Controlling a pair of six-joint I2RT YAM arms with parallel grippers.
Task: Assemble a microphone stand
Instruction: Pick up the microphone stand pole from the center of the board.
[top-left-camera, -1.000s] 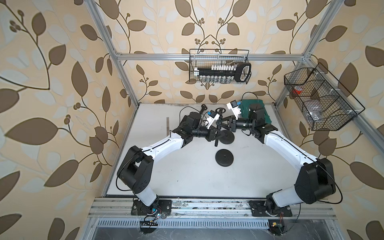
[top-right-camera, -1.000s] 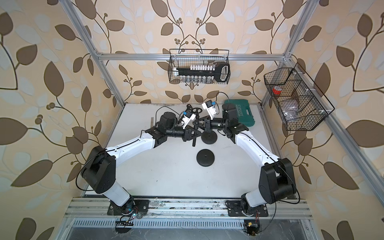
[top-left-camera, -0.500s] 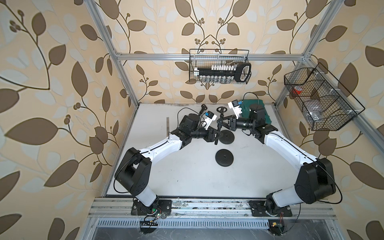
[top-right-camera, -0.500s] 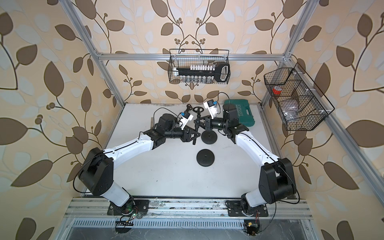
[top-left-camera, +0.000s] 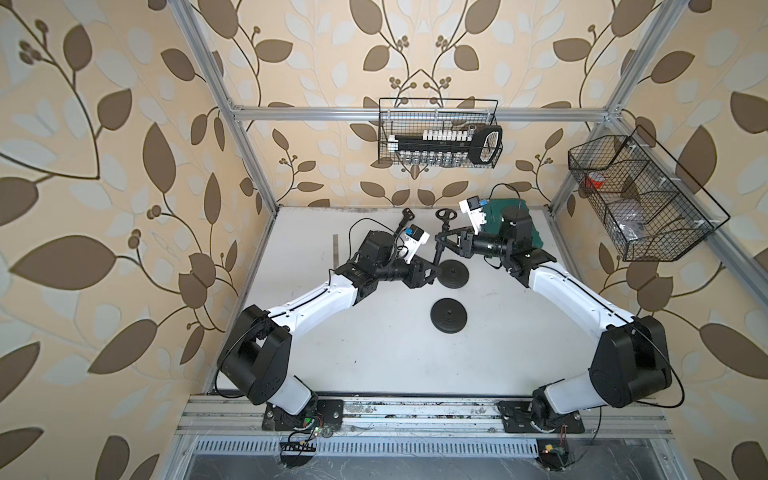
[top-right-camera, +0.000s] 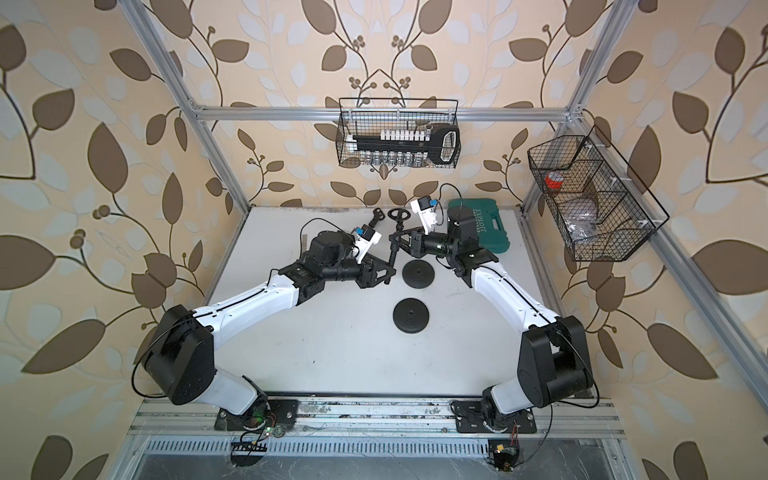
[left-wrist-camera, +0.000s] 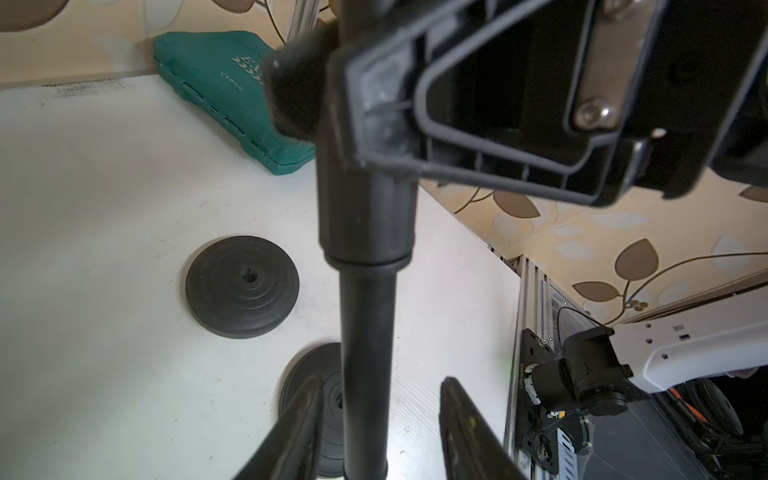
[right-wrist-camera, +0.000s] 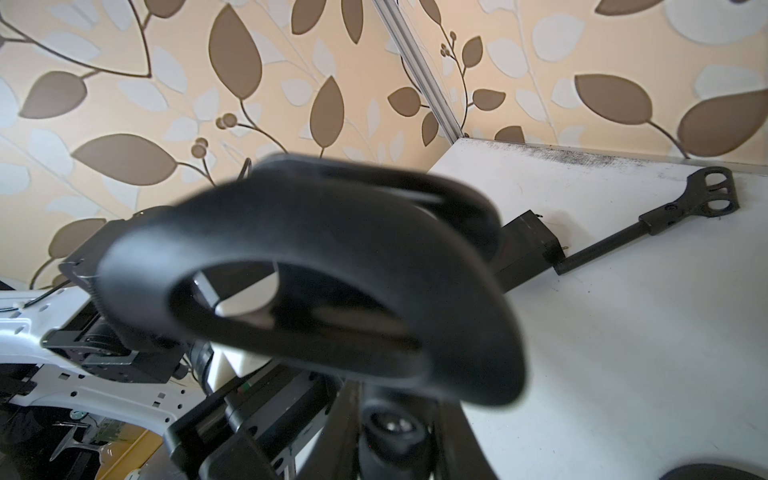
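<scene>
White tabletop (top-left-camera: 374, 353) sits inside leafy walls. Near the green case (top-right-camera: 486, 226), the right gripper (top-right-camera: 395, 242) squeezes the black stand pole (left-wrist-camera: 365, 316) tight, up in the air. The left gripper (left-wrist-camera: 378, 399) is open around it.

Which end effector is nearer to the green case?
Right. The right end effector, shut on the pole, is beside the green case; the left end effector, open around the pole lower down, is farther from it.

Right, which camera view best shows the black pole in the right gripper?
The left wrist view: the pole is close and sharp, its collar visible. Both top views show it only as a thin dark line; the right wrist view shows just its blurred ring end.
</scene>
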